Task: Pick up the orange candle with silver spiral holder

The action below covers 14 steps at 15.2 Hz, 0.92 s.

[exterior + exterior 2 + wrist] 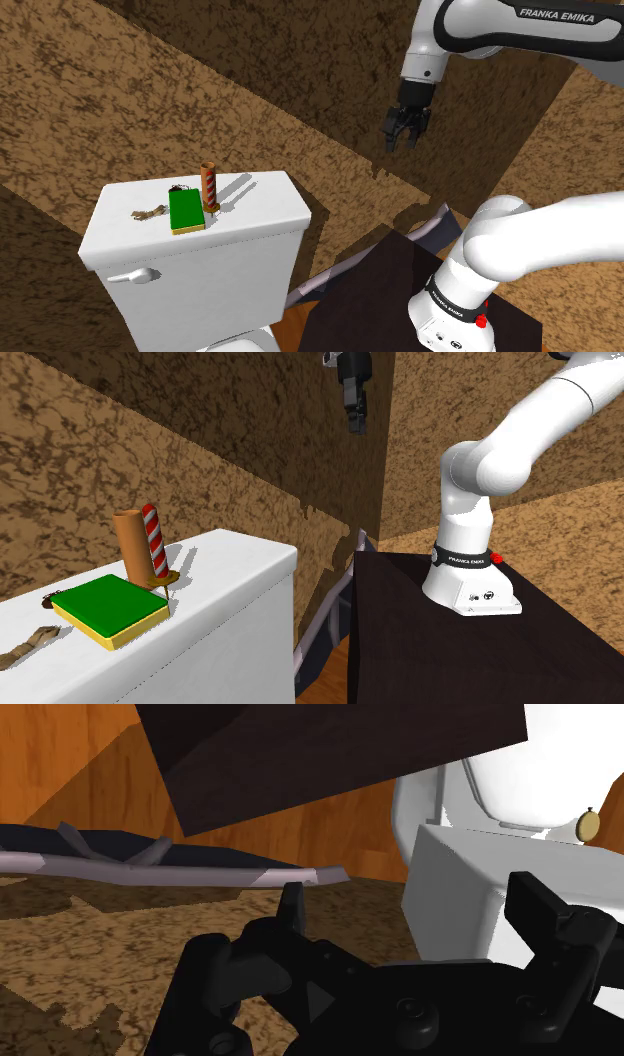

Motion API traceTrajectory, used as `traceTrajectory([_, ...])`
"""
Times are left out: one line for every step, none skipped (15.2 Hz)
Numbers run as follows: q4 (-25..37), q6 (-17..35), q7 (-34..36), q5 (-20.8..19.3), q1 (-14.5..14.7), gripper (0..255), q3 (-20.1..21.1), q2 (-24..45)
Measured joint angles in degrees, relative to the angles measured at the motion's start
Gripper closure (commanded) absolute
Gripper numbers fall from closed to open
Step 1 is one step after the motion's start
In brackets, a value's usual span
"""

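The orange candle [208, 187] stands upright on the white toilet tank lid [262, 208], with a red-and-white spiral strip up one side. In the second exterior view the candle [131, 546] is an orange cylinder with the striped spiral beside it. My gripper [404, 141] hangs open in the air, well off to the shoulder view's right of the tank and higher than the candle, holding nothing. It is near the wall corner in the second exterior view [356, 420]. In the wrist view the gripper [413, 910] has its fingers apart, with the tank off to the right.
A green block with yellow edges [186, 210] lies right beside the candle, and a small brownish object [150, 212] lies past it. The dark stand top [430, 642] carries the arm's base. A grey bent object [332, 610] lies between toilet and stand. Brown speckled walls close in behind.
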Motion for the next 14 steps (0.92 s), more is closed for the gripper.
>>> traceTrajectory([0.0,0.0,0.0,0.0,0.0,0,0.0,0.0])
traceTrajectory([-0.27,0.8,0.41,0.33,0.2,0,0.45,0.21])
traceTrajectory([-0.85,2.07,1.11,0.89,0.53,0,1.22,0.38])
traceTrajectory([-1.0,3.72,2.21,1.76,1.05,0,2.39,1.26])
traceTrajectory([-1.78,5.42,3.12,2.44,1.47,0,3.39,1.48])
traceTrajectory([-2.79,7.11,3.95,3.05,1.86,0,4.35,1.42])
traceTrajectory([-3.51,9.03,4.94,3.77,2.33,0,5.48,1.9])
traceTrajectory([-3.91,11.08,5.78,4.33,2.71,0,6.48,2.82])
traceTrajectory([-4.08,13.03,6.71,4.92,3.13,0,7.57,3.83])
traceTrajectory([-3.72,14.56,7.86,5.59,3.62,0,8.82,4.9])
traceTrajectory([-3.79,16.26,8.87,6.12,4.03,0,9.96,5.78])
traceTrajectory([-4.22,18.35,9.73,6.54,4.36,0,11.01,6.71])
traceTrajectory([-3.99,20.33,10.95,7.08,4.81,0,12.4,8.13])
traceTrajectory([-4.12,22.35,11.66,7.27,5.0,0,13.32,9.27])
